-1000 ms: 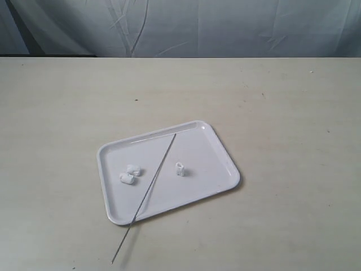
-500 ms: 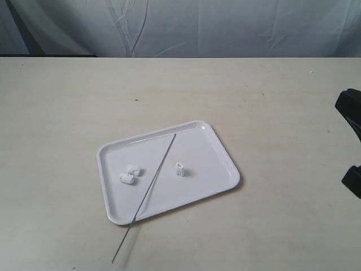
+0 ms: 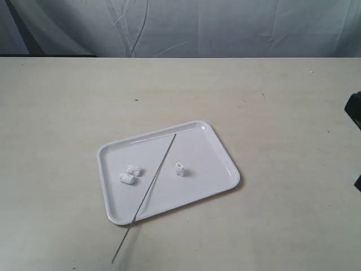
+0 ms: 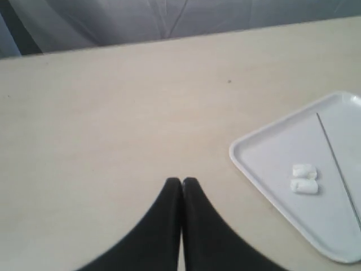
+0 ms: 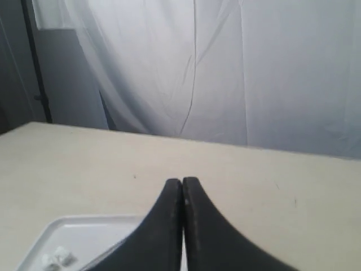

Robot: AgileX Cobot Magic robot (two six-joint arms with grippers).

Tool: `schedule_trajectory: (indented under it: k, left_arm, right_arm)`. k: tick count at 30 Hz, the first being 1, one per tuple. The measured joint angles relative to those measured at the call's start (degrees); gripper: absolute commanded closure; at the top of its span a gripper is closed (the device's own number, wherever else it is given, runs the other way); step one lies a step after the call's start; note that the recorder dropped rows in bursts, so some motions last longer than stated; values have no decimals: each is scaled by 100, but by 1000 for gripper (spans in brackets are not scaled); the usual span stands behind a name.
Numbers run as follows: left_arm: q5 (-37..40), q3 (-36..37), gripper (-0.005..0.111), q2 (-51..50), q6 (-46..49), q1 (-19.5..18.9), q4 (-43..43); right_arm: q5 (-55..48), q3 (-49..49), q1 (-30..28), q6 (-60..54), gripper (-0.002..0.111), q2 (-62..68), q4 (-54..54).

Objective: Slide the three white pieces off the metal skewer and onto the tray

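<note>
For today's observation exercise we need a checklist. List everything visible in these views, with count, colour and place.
table: one, pale beige, under everything.
curtain: one, pale grey, behind the table.
tray: one, glossy white, on the table near the middle.
metal skewer: one, grey, lying diagonally across the tray, near end out over the rim onto the table, bare.
white pieces: three, white, loose on the tray; two left of the skewer, one right of it.
left tool: one, black, shut, empty, left of the tray.
right tool: one, black, shut, empty.
</note>
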State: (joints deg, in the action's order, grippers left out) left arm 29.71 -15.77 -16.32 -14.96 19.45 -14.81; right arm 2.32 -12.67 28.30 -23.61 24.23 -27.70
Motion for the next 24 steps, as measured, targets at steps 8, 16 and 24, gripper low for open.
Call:
schedule_trajectory:
  k: [8,16,24]
  left_arm:
    - [-819,677,107,0,10,0,477]
    - [-1389,1552,107,0,21,0,1917]
    - [-1638,1555,107,62,36,-290,3720]
  right_arm:
    - [-1254,246,-1461,0,109,-627,158]
    - [-1151,961,-2571,-111,109,-1396,102]
    - [-1139,1253,-2632,-126,109,-1942,95]
